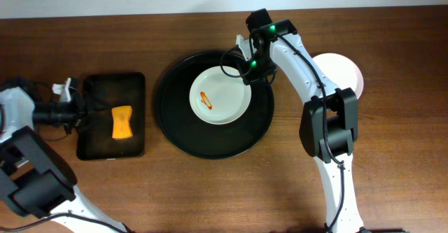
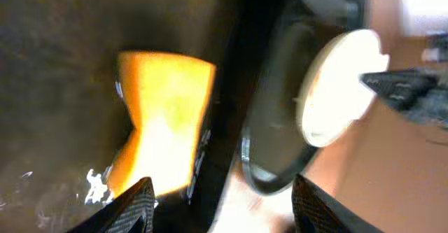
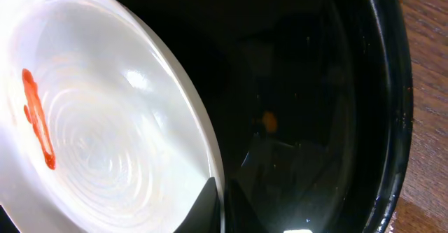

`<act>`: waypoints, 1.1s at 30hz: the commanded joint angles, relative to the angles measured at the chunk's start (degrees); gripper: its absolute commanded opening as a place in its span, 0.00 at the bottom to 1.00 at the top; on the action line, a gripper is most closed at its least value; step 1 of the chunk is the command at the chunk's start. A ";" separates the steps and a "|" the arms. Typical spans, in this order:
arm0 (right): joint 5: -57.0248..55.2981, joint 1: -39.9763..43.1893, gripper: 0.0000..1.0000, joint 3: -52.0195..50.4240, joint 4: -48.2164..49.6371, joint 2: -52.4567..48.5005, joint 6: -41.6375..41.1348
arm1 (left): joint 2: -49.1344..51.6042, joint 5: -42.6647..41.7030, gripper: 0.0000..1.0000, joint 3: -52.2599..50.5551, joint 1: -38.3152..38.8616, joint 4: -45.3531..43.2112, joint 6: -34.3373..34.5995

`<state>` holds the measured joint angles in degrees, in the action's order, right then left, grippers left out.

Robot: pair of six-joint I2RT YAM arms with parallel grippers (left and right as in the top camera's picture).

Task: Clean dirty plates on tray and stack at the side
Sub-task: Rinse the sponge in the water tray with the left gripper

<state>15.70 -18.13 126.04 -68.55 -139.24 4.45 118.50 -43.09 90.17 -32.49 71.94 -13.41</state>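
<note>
Overhead: round black tray (image 1: 168, 121) sits mid worktop (image 1: 392, 163), one smeared plate (image 1: 220, 95) lies in it, off toward the tray's upper right. Orange smear (image 1: 205, 100) is on the plate's left half. Right gripper (image 1: 250, 66) is at this plate's upper-right rim, touching it. A second white plate (image 1: 343, 71) lies on bare worktop right of the tray, partly hidden by the right arm, no smear visible on the part that shows. Small rectangular tray (image 1: 105, 145) is left of the round tray and holds an orange sponge (image 1: 122, 121). Left gripper (image 1: 87, 111) reaches over the rectangular tray's left edge, just beside the sponge. Left wrist view, blurred: left gripper (image 2: 224, 205) has its jaws spread wide with nothing between them. The sponge (image 2: 164, 121) is ahead and to the left, apart from both fingertips (image 2: 136, 205). The smeared plate (image 2: 339, 86) and the round tray (image 2: 273, 142) show beyond. Right wrist view: smeared plate (image 3: 105, 135) fills the left, the smear (image 3: 38, 121) near its far left edge. The tray floor is glossy black with a tiny orange speck (image 3: 268, 121), tray rim (image 3: 392, 86) at right, worktop (image 3: 427, 51) past it. Right gripper (image 3: 222, 208) jaws are nearly together at bottom, pinching the plate's rim.
</note>
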 commanded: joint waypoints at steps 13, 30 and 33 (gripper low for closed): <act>0.13 0.20 0.04 0.87 0.15 1.09 -0.46 | -0.87 52.48 0.61 -2.01 26.40 -8.31 24.57; 0.13 0.22 0.04 0.87 0.94 1.09 -0.44 | -7.45 53.75 0.60 -1.20 24.04 -4.52 21.92; 0.13 0.22 0.04 0.87 1.29 1.09 -0.44 | -6.67 55.74 0.45 -1.40 24.06 -4.68 21.97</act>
<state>15.70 -18.13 126.04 -67.48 -139.24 4.45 111.74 9.26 88.71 -8.08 67.24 9.10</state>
